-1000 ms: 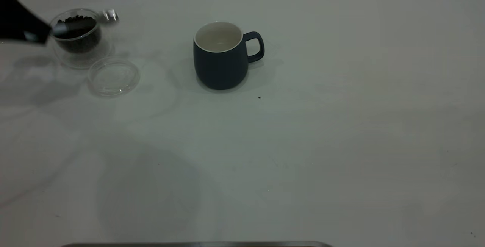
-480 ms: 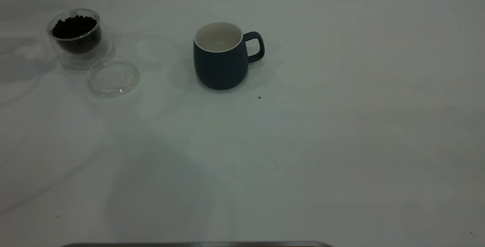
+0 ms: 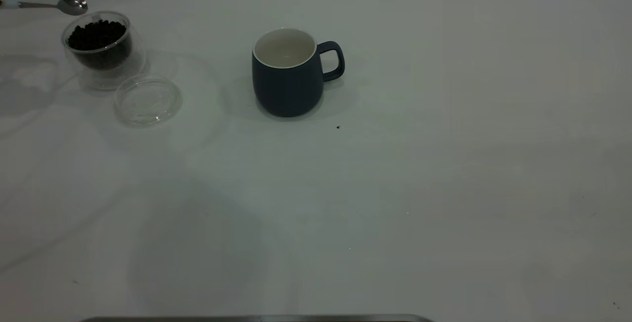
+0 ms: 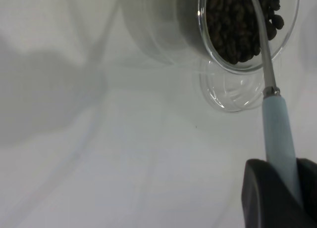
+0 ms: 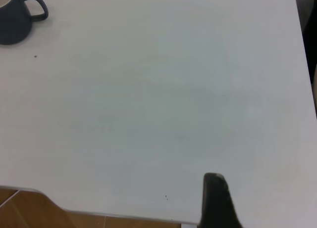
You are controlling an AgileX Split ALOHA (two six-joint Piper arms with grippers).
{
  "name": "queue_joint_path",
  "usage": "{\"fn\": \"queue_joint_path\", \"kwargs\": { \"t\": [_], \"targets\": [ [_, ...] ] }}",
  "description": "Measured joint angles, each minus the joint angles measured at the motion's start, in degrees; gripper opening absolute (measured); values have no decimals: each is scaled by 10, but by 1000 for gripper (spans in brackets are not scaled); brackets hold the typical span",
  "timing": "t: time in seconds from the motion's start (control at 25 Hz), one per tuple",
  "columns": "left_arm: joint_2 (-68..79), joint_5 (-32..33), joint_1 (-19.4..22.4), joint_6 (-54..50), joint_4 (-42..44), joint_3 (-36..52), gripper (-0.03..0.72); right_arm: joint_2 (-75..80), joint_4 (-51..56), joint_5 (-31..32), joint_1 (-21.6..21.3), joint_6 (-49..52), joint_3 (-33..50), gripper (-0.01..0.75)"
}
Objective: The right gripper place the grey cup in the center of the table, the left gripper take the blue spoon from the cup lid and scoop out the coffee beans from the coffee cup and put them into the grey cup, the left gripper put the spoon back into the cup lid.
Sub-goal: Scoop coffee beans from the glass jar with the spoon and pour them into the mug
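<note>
1. While clamped by the handle in the left gripper (image 4: 280,198), blue spoon (image 3: 47,5) lies level, bowl toward grey cup (image 3: 288,72).
2. Hangs above and just left of coffee cup (image 3: 102,48).

The white table (image 3: 395,188) carries three things. The coffee cup (image 3: 103,50), filled with coffee beans (image 3: 96,35), stands at the far left. Just beside it, nearer and slightly to the right, the clear cup lid (image 3: 148,100) lies flat. The grey cup (image 3: 289,72) stands upright around the middle of the far half, its handle pointing right. A tiny dark speck (image 3: 338,127) lies just near of it.
</note>
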Motion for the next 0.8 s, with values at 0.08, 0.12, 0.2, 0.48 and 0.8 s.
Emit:
{"fn": "queue_joint_path", "kwargs": {
  "t": [0.08, 0.12, 0.2, 0.48, 0.8],
  "targets": [
    [-1, 0, 0, -9, -1, 0, 133, 0, 0, 0, 0, 0, 0, 453],
    [-1, 0, 0, -17, -2, 0, 133, 0, 0, 0, 0, 0, 0, 453],
    [-5, 0, 0, -30, -5, 0, 133, 0, 0, 0, 0, 0, 0, 453],
    [-79, 0, 0, -70, -11, 0, 133, 0, 0, 0, 0, 0, 0, 453],
    [-249, 0, -22, -64, -6, 129, 133, 0, 0, 0, 0, 0, 0, 453]
  ]
}}
